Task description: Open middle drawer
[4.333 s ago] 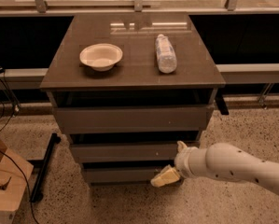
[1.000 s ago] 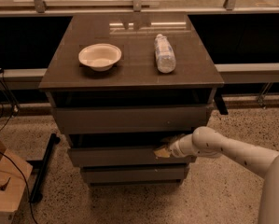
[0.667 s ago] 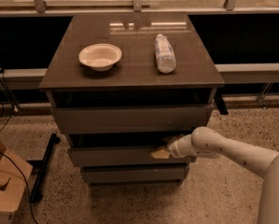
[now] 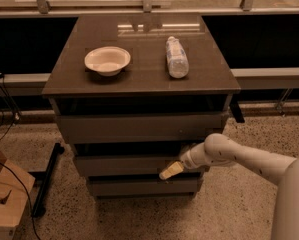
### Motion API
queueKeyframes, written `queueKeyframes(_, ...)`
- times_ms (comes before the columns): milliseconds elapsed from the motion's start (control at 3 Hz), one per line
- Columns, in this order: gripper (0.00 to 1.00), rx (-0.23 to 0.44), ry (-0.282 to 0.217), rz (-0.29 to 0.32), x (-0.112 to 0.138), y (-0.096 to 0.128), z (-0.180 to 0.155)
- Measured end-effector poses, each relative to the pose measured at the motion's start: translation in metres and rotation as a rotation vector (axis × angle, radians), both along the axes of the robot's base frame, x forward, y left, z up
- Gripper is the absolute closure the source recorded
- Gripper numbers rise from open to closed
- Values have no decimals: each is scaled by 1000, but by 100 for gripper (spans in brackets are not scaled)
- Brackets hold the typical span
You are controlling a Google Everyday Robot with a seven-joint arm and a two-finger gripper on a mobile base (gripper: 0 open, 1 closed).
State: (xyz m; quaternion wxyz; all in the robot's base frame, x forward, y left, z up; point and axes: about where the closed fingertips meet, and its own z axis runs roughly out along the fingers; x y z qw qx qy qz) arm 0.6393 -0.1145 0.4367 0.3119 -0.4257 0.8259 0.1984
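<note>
gripper [image 4: 171, 170] pressed at the lower edge of the middle drawer [image 4: 121, 165], whose front runs left from it; probably seeking a lip to pull. jaws wide open. bowl [image 4: 107, 60] and bottle [image 4: 177, 57] well above.

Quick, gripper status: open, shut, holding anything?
Gripper: at the right end of the middle drawer front, near its lower edge; open, holding nothing.
</note>
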Motion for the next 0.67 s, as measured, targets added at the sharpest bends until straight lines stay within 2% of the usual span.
queueKeyframes(333, 16, -91, 52, 89, -13, 0, -5)
queueKeyframes(667, 41, -186, 106, 188, -27, -8, -9)
